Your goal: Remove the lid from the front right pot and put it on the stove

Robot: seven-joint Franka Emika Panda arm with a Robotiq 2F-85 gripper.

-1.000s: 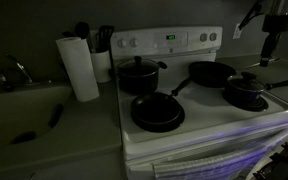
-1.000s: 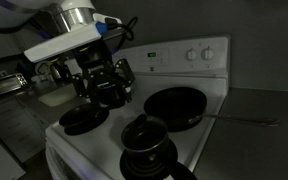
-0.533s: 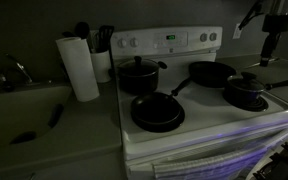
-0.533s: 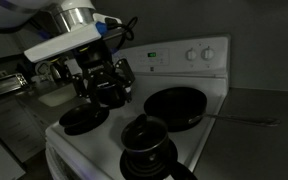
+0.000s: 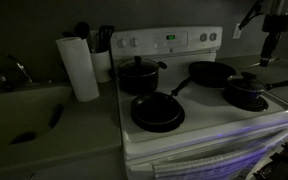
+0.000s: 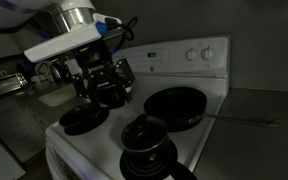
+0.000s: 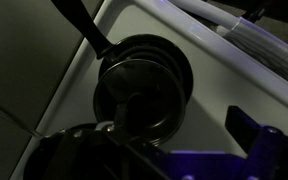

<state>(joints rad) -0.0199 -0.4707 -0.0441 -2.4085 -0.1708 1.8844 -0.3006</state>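
The front right pot (image 5: 246, 96) is low and black, and stands on the white stove (image 5: 209, 125) with its dark lid (image 5: 246, 82) on it. In an exterior view the pot (image 6: 147, 150) and the lid (image 6: 146, 130) are nearest the camera. My gripper (image 6: 102, 82) hangs open and empty in the air above the stove, apart from the pot; it also shows at the top right in an exterior view (image 5: 267, 55). The wrist view looks down on the lid (image 7: 139, 95) and its knob, with my gripper (image 7: 169, 145) above them.
A taller black pot (image 5: 139, 73) stands back left, a long-handled frying pan (image 5: 212, 72) back right, and a wide black pan (image 5: 157, 112) front left. A paper towel roll (image 5: 80, 68) and a sink counter (image 5: 44, 120) lie beside the stove.
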